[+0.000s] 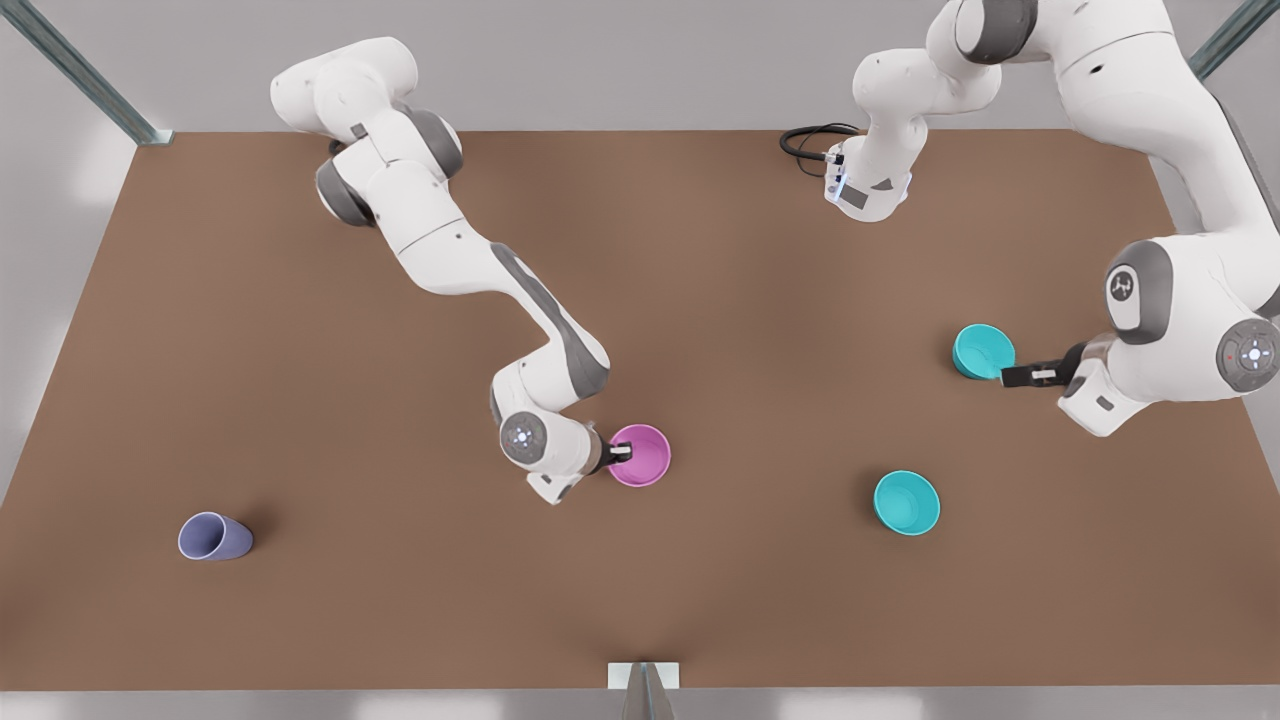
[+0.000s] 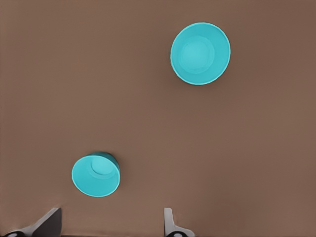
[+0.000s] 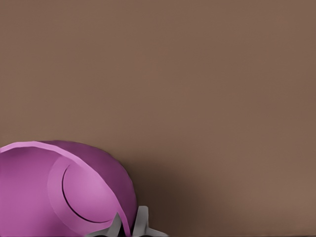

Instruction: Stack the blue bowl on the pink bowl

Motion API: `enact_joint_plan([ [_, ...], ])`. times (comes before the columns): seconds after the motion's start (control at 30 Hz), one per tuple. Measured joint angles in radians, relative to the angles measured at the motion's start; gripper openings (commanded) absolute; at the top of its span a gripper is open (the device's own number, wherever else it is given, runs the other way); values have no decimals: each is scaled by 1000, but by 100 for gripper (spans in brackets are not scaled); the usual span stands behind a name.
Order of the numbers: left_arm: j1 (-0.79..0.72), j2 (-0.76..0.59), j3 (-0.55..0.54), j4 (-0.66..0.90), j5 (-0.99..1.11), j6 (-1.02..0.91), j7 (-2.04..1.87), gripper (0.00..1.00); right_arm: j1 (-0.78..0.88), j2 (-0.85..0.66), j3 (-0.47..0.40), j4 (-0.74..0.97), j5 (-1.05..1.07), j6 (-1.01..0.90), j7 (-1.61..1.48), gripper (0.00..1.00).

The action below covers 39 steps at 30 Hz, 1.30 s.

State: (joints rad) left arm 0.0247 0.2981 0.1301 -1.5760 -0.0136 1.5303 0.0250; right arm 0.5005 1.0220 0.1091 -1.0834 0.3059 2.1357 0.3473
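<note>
The right claw [image 1: 620, 452] is clamped on the near rim of the pink bowl [image 1: 640, 456] at mid-counter [image 1: 700, 300]. The left claw [image 1: 1012, 376], fingers spread, hovers beside the blue bowl [image 1: 982, 351], a twin teal bowl [image 1: 906, 502] nearby. I'd centre one finger inside that rim before closing, keeping pink steady.

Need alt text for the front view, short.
Two white arms over a brown table: the right gripper pinches the pink bowl's rim mid-table, the left gripper is beside a teal bowl at the view's right. A second teal bowl sits nearer the camera; a lavender cup lies at left.
</note>
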Motion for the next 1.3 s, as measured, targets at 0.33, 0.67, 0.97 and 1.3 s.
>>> enact_joint_plan([
  [0.33, 91, -4, 311, -469, -162, 393, 332, 100, -118, -49, 0, 28, -18, -115, 248, 100],
  [0.67, 89, 41, 306, -622, -252, 585, 667, 100, -590, -377, 4, 200, -275, -898, 86, 100],
  [0.97, 87, 125, 250, -622, -334, 661, 845, 59, -591, -812, 1, -136, -443, -1012, -101, 100],
  [1.3, 87, 127, 240, -611, -355, 683, 956, 21, -593, -828, 1, -171, -456, -1018, -224, 100],
])
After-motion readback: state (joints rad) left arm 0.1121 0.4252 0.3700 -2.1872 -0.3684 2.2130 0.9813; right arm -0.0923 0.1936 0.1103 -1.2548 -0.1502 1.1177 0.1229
